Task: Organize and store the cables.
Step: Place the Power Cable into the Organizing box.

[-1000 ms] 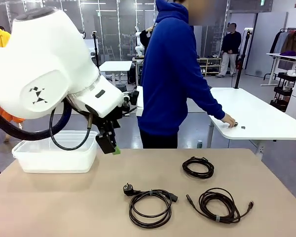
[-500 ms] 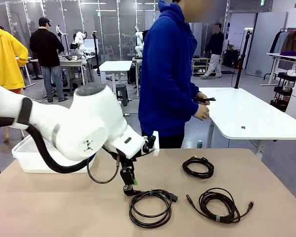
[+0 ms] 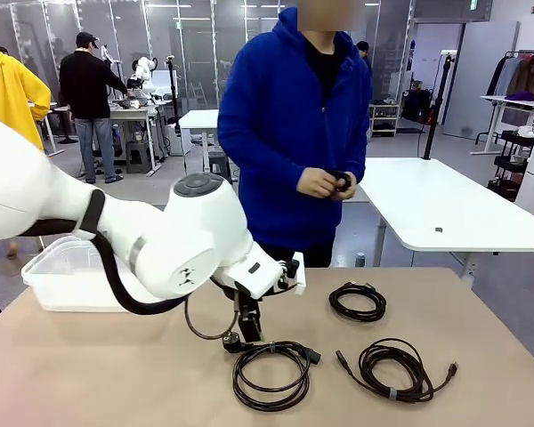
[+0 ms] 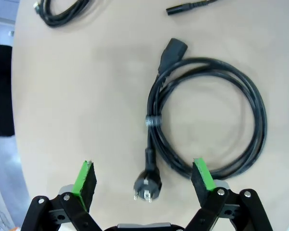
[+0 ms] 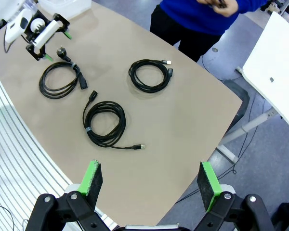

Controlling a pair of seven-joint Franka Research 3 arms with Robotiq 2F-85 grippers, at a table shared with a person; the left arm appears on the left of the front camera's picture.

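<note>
Three coiled black cables lie on the tan table: a power cable with a round plug, a small coil behind it, and a looser coil on the right. My left gripper is down at the power cable's plug. In the left wrist view the left gripper is open, with the plug lying between its green pads and the coil beyond. My right gripper hangs open high above the table, off to the side of all three coils. The person holds a small dark bundle in both hands.
A clear plastic bin stands at the table's back left, behind my left arm. The person in a blue hoodie stands at the far edge. A white table is behind on the right.
My left arm swung from above the bin down to the power cable's plug. The person turned from the white table to face me, now holding a dark bundle.
</note>
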